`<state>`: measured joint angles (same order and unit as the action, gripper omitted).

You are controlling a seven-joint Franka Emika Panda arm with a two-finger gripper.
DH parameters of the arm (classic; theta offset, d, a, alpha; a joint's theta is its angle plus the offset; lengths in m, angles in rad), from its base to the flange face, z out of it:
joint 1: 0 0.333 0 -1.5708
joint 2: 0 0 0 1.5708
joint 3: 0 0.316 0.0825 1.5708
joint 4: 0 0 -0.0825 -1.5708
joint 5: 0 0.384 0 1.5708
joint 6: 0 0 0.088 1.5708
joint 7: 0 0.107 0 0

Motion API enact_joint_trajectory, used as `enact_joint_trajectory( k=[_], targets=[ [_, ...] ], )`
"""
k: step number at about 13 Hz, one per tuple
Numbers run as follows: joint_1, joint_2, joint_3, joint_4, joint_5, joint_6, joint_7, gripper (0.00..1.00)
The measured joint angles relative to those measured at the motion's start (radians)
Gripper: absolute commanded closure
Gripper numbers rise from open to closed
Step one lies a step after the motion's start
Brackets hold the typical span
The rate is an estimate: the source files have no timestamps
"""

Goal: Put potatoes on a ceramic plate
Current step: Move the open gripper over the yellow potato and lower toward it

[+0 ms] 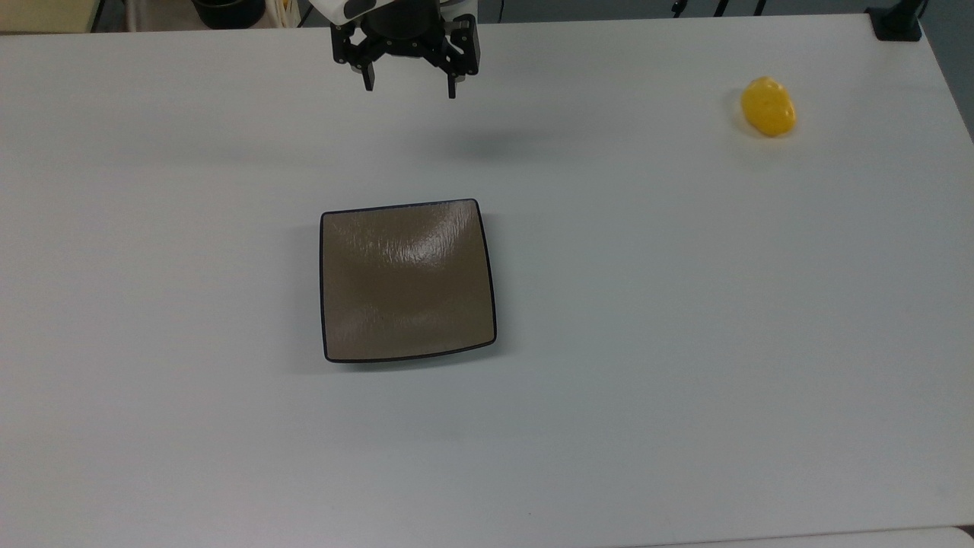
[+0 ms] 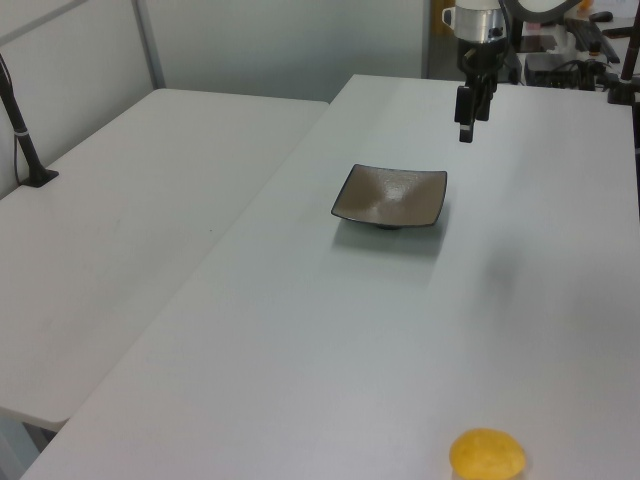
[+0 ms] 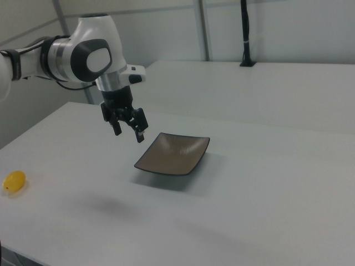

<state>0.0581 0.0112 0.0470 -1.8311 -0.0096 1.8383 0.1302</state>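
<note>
I am seeing the gripper (image 1: pixel 409 85) hanging wide open and empty above the table (image 1: pixel 685 342), beyond the ceramic plate (image 1: pixel 407 280); the potato (image 1: pixel 768 106) is lying well apart from the ceramic plate, toward the top view's upper right.

White table (image 1: pixel 685 342) spread beneath the gripper, second white table (image 2: pixel 150 200) beside it, black clamp post (image 3: pixel 246 33) far behind the gripper

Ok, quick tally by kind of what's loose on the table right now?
Potato: 1, yellow, lying on the table near the top view's upper right.
Plate: 1, brown, square, nothing on it.
Total: 2.
</note>
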Motion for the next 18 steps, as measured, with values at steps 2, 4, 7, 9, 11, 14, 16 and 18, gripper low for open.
enact_joint_trajectory(
  k=[2, 4, 7, 9, 11, 14, 16, 18],
  targets=[
    [0.0, 0.005, 0.001, 0.002, 0.0, -0.001, 0.0, 0.0],
    [0.0, 0.021, 0.001, 0.01, 0.0, -0.001, 0.0, 0.0],
    [0.0, 0.025, 0.001, 0.016, 0.0, -0.001, 0.0, 0.0],
    [0.0, 0.027, 0.003, 0.022, 0.0, 0.001, 0.0, 0.0],
    [0.013, 0.028, 0.017, 0.026, 0.001, 0.019, 0.0, 0.0],
    [0.027, 0.03, 0.076, 0.027, 0.021, 0.064, 0.062, 0.0],
    [0.028, 0.031, 0.139, 0.03, 0.057, 0.079, 0.169, 0.0],
    [0.035, 0.031, 0.201, 0.033, 0.106, 0.079, 0.285, 0.0]
  ],
)
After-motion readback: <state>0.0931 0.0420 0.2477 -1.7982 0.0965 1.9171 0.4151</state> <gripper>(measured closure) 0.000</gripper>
